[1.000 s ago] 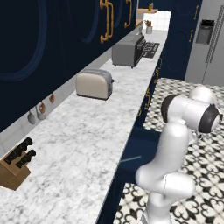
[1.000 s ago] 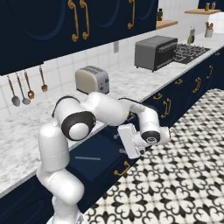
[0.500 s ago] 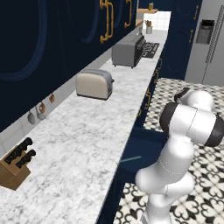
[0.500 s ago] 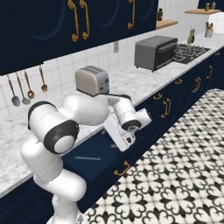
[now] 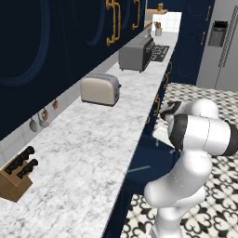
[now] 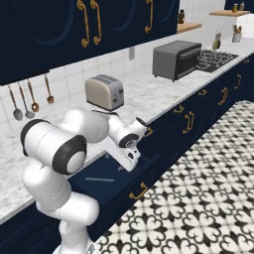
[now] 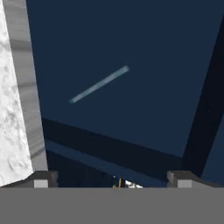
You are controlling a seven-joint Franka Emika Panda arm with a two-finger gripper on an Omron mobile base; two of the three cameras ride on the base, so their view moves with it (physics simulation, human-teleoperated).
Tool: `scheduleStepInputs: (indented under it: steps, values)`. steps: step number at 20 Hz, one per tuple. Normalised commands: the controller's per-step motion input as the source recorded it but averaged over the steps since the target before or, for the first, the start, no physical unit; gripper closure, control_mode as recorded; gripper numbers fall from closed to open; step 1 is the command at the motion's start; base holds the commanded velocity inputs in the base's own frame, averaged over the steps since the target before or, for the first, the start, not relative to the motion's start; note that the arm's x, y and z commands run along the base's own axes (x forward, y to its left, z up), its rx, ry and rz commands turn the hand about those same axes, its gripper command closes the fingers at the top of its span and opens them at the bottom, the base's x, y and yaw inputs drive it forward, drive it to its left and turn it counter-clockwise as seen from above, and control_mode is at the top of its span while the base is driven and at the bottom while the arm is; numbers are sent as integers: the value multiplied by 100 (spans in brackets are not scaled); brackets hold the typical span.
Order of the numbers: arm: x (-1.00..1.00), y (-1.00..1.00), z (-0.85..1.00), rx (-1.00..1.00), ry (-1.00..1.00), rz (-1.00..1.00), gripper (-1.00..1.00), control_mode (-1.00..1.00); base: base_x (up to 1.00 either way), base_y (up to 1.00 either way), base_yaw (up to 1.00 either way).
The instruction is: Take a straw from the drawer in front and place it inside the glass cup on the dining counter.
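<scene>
The marble wall counter runs long, carrying a toaster and a knife block; below its edge the drawer stands pulled out; the gripper hangs above it, fingers wide apart, holding nothing; the straw lies flat on the drawer floor.

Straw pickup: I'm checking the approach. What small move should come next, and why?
Probably lower the gripper toward the straw and centre over it: the straw lies loose on the open drawer's floor, ahead of the wide-open jaws, untouched.
</scene>
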Motion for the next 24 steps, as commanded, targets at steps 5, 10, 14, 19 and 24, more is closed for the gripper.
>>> scheduleStepInputs:
  steps: [5, 10, 14, 19, 24]
  values:
    - [6, 10, -55, -12, 2, 0, -100, -100, 0, 0, 0]
    - [7, 1, -45, -3, 3, 0, -100, -100, 0, 0, 0]
    - [-1, -19, -41, 0, 0, 0, -100, -100, 0, 0, 0]
    - [-6, -52, -40, 0, 0, 2, -100, -100, 0, 0, 0]
    - [-5, -67, -37, 0, 0, 5, -100, -100, 0, 0, 0]
